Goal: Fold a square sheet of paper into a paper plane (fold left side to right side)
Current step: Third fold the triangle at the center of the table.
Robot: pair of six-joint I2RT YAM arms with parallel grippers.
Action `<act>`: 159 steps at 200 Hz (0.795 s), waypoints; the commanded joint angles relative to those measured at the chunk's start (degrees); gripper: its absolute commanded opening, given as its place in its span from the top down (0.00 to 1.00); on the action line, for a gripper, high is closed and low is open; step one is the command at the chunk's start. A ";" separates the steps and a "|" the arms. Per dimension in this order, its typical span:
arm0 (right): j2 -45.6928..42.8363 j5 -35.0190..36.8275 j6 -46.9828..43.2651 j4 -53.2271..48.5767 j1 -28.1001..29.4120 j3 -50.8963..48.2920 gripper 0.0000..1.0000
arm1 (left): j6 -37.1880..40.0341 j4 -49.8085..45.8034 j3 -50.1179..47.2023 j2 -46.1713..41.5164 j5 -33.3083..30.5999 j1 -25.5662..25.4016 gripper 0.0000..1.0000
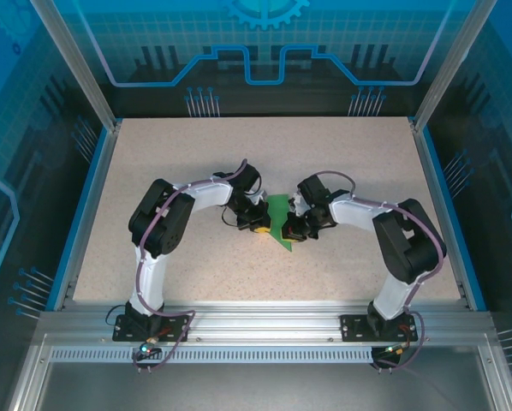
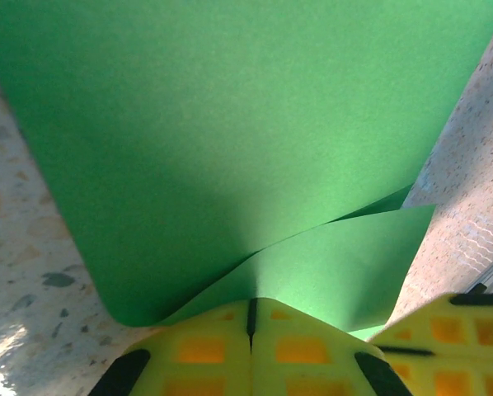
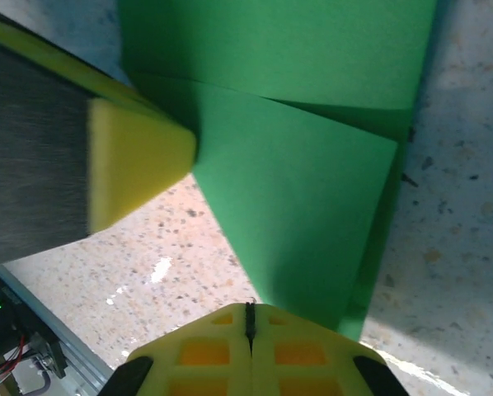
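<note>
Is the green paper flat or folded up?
Folded. The green paper shows layers overlapping along slanted edges in both wrist views, and narrows to a point seen from above.

Bright green paper [image 1: 279,223], partly folded into overlapping flaps, lies flat between left gripper [image 2: 251,307] and right gripper [image 3: 249,309], touching both fingertips.

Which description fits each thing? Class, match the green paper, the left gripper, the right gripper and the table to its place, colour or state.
Column one:
1. green paper
2. left gripper
3. right gripper
4. table

Column two:
A. speckled beige
B. shut, at the paper's right side
C. partly folded, lying between the two arms
D. shut, at the paper's left side

Pairs: 1-C, 2-D, 3-B, 4-A
</note>
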 commanded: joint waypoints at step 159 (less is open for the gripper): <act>5.92 7.60 -1.12 -8.17 0.29 0.39 1.00 | 4.06 5.12 -3.32 -5.83 1.46 -2.75 0.89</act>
